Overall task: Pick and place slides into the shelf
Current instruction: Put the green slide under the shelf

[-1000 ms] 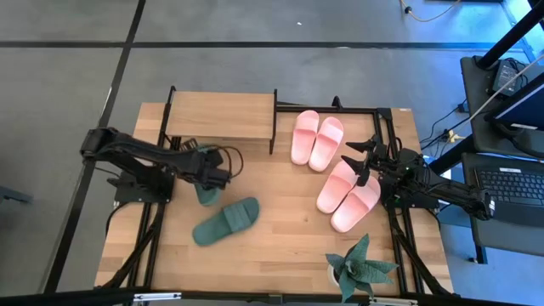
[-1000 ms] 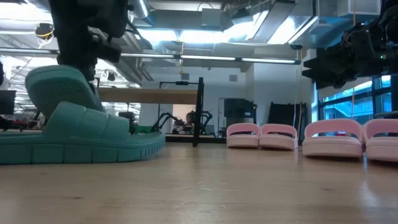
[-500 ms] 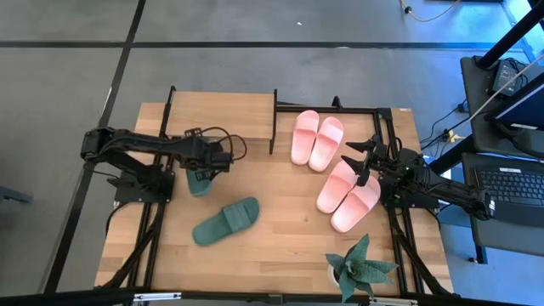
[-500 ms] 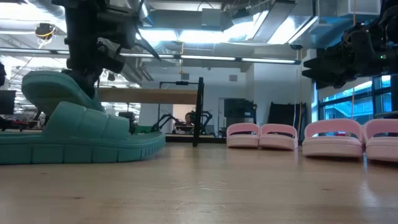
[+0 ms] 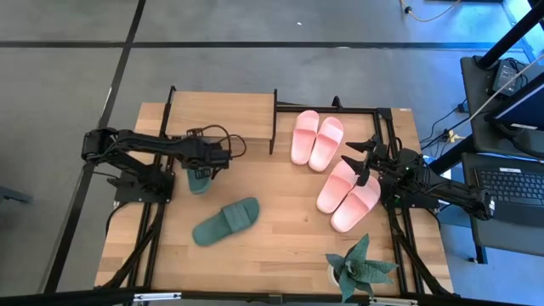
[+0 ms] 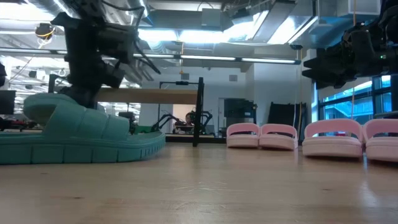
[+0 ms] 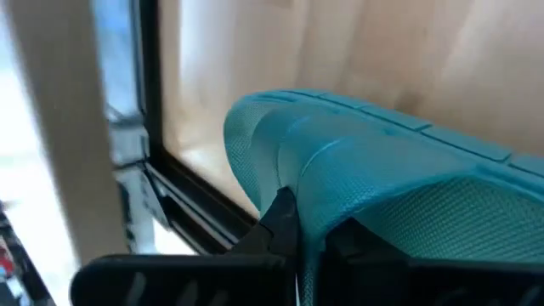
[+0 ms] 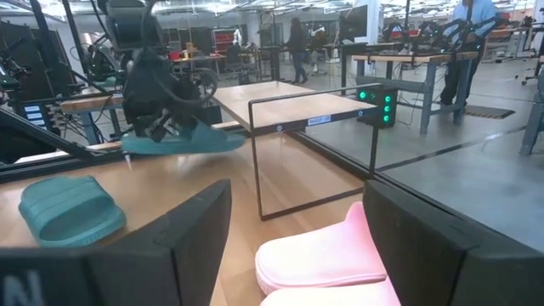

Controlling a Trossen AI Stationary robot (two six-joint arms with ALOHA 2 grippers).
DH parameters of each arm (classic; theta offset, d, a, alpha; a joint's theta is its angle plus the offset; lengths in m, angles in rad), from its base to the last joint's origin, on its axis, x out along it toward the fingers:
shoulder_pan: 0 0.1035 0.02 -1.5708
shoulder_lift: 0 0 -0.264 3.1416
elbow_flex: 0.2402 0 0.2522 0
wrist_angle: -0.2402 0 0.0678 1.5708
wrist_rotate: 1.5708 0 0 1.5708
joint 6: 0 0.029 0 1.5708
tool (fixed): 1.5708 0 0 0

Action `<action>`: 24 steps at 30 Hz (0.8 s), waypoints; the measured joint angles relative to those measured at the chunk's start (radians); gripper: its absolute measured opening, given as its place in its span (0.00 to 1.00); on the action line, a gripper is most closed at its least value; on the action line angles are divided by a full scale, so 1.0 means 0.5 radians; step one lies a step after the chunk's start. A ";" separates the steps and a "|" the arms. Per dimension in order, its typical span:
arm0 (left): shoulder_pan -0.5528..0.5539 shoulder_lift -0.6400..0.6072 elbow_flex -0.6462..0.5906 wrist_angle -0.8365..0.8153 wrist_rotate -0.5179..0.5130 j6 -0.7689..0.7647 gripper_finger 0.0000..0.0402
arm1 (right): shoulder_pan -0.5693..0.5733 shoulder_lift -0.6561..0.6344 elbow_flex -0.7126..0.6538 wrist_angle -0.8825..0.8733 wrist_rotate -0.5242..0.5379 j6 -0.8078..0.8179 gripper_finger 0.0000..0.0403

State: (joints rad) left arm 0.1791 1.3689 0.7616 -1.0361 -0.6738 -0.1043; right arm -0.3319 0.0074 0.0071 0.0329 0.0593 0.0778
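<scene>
My left gripper [image 5: 209, 160] is shut on one dark green slide [image 5: 199, 180], just in front of the shelf [image 5: 223, 115], a low rack with a wood top and black legs. In the right wrist view that slide [image 8: 183, 141] sits under the gripper beside the shelf [image 8: 293, 106]. The second green slide [image 5: 225, 221] lies flat on its sole mid-table. Two pink pairs lie flat, one right of the shelf [image 5: 316, 140] and one nearer [image 5: 348, 195]. My right gripper [image 5: 360, 163] hovers open above the nearer pink pair [image 8: 319, 255]. My left gripper pinches the green slide between its two fingers [image 7: 285, 225], at the slide's edge [image 7: 314, 183] on the end toward the shelf. It comes from above, slanting down. The slide reaches out below the fingers, nearly level [image 8: 204, 143]; whether it rests on the table does not show.
A green potted plant [image 5: 362, 269] stands at the near right corner. Black frame rails run along the table's sides [image 5: 399, 229]. Bare wood lies between the green slide and the nearer pink pair [image 5: 285, 234]. People and benches show in the room beyond [image 8: 297, 38].
My left gripper has carried the green slide toward the far edge, closer to the shelf, and has come down. The slide's raised end has dropped, so it now sits lower and flatter than a second ago. The right arm has kept still.
</scene>
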 joint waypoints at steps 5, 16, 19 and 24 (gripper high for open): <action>0.023 0.000 -0.003 0.009 -0.042 0.125 0.01 | 0.001 0.000 0.000 -0.001 0.000 0.046 0.66; 0.106 0.002 -0.003 0.005 -0.032 0.376 0.01 | 0.001 0.000 0.000 -0.001 0.000 0.052 0.66; 0.133 0.003 -0.003 0.037 -0.040 0.389 0.01 | 0.000 0.000 0.000 -0.001 0.000 0.048 0.66; 0.163 0.003 -0.003 0.070 -0.039 0.479 0.01 | 0.001 0.000 0.000 -0.001 0.000 0.044 0.66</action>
State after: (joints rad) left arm 0.2607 1.3705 0.7601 -1.0010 -0.6933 0.1353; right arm -0.3317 0.0074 0.0071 0.0326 0.0593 0.0998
